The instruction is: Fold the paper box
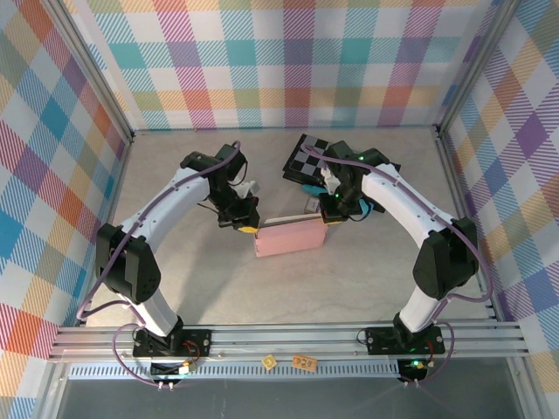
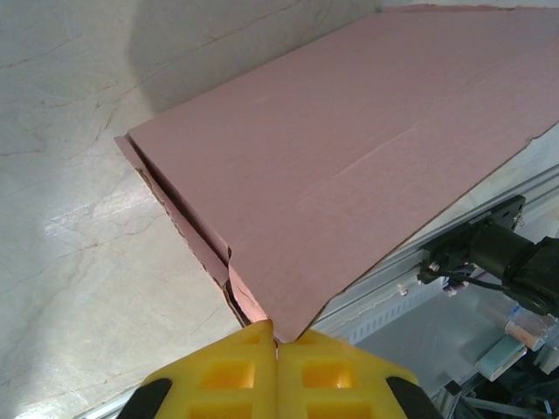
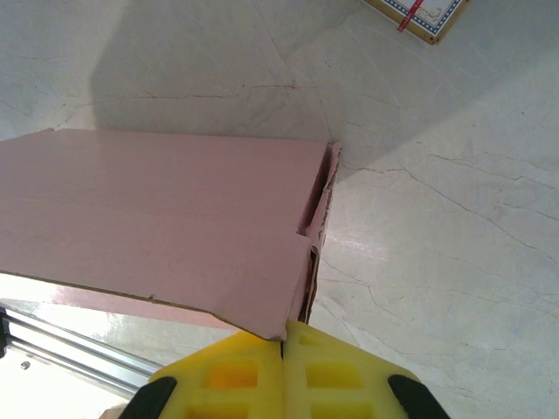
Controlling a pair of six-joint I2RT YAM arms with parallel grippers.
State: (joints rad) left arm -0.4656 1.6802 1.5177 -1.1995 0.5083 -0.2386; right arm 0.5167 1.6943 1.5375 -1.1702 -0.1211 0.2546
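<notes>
Two pinched paper box [image 1: 289, 240] corners

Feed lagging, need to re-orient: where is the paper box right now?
In the top view the paper box is mid-table, pinched at its ends by the left pincer and right pincer, nearer the bases than the checkered board.

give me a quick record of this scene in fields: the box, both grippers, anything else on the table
paper box: pink, top panel mostly flat, mid-table, held between both grippers
left gripper: shut, pinching a corner at the box's left end
right gripper: shut, pinching a corner at the box's right end
checkered board: black and grey, farther back than the box, partly hidden by the right arm
card pack: lying on the table, apart from the box, untouched
table: pale, marbled
</notes>
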